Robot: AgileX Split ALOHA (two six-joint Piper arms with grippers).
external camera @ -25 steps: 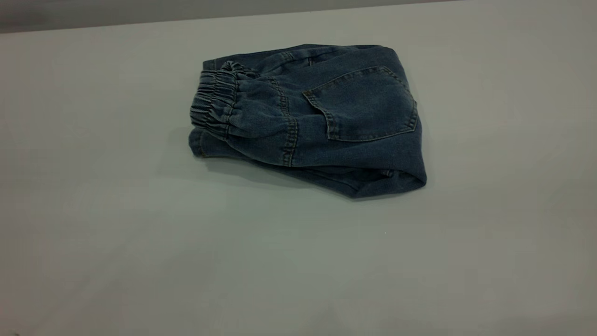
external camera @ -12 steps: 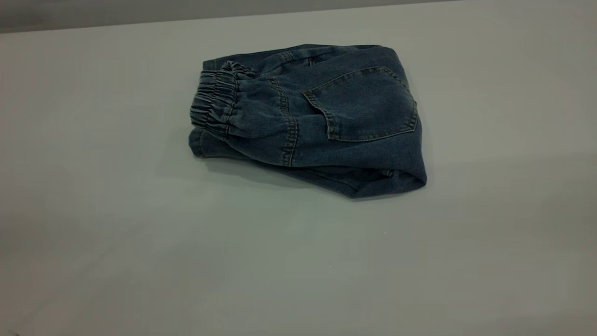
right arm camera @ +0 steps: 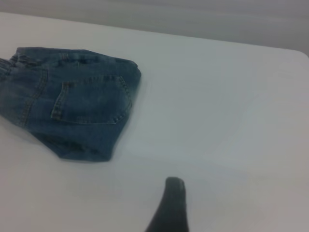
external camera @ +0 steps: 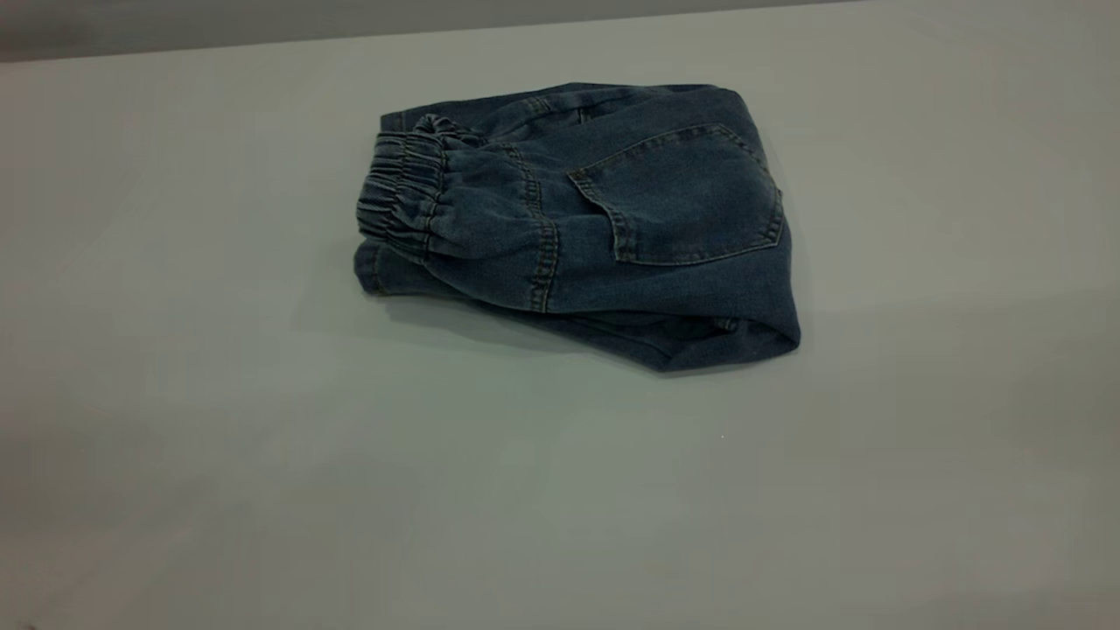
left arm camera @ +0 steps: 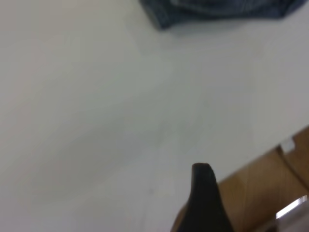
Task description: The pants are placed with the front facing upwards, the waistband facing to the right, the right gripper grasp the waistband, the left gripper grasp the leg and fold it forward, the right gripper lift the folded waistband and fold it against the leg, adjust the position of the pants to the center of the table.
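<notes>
Denim pants (external camera: 595,227) look fully folded, waistband (external camera: 398,192) on top, sitting toward the surface's (external camera: 262,455) far side, both grippers pulled well clear (can't tell open or closed), so probably just centering left.

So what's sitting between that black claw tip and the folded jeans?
Nothing: the right wrist view shows only bare table between the right gripper and the pants.

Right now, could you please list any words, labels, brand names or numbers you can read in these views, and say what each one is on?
None: no readable text in any view.
The folded pants show only tan stitching and a back pocket, no tag or brand patch.
The table is plain and unmarked.
</notes>
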